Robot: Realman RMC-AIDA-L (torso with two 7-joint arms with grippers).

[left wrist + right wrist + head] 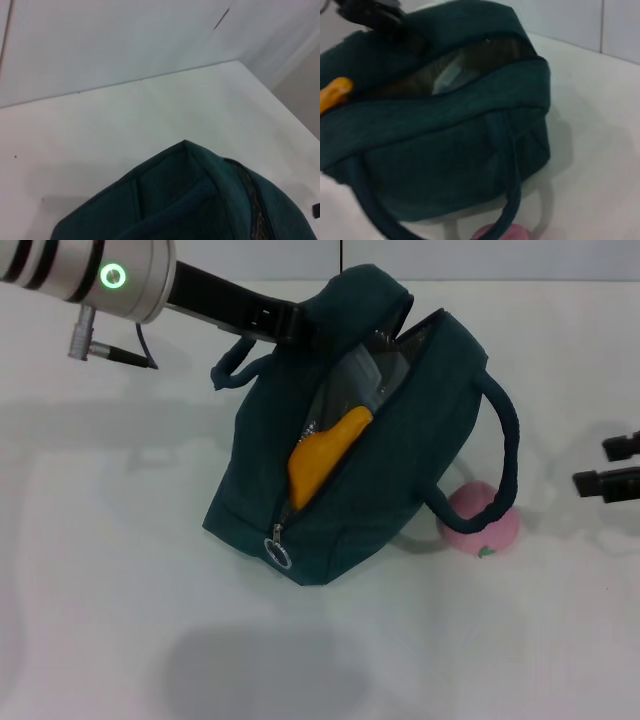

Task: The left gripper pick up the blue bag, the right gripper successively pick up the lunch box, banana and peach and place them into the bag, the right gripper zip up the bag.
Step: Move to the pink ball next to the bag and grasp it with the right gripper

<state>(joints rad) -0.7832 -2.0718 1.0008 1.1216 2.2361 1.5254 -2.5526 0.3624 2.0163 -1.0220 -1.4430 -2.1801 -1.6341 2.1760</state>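
Bag (400, 460): dark teal-blue fabric, standing tilted on the tabletop (120, 620); the top zip is open along its length, and the far end is held by the left gripper.
Bag handles: one loop (505, 455) hangs over the side toward the right gripper and arches down to the peach; the other (232, 368) pokes out on the opposite side, just below the left arm.
Zip pull (278, 552): a metal ring at the bag's near end, the end farthest from the left gripper.
Banana (325, 455): yellow-orange, inside the bag, one end sticking up out of the zip opening, between the left gripper and the zip pull.
Lunch box (368, 375): a pale clear shape inside the bag, beyond the banana and close to the left gripper; partly hidden by the lining.
Peach (482, 520): pink with a small green leaf, on the tabletop outside the bag, touching the hanging handle loop; it lies between the bag and the right gripper, near that gripper but apart from it.
Left gripper (305, 320): at the bag's far upper end, pinching the fabric there; its wrist view shows only the bag's corner (185, 190) and bare tabletop (100, 130).
Right gripper (600, 465): at the edge of the head view, beside the peach, fingers spread apart with nothing between them; its wrist view looks at the bag's side (450, 165) and the peach's top (502, 233).
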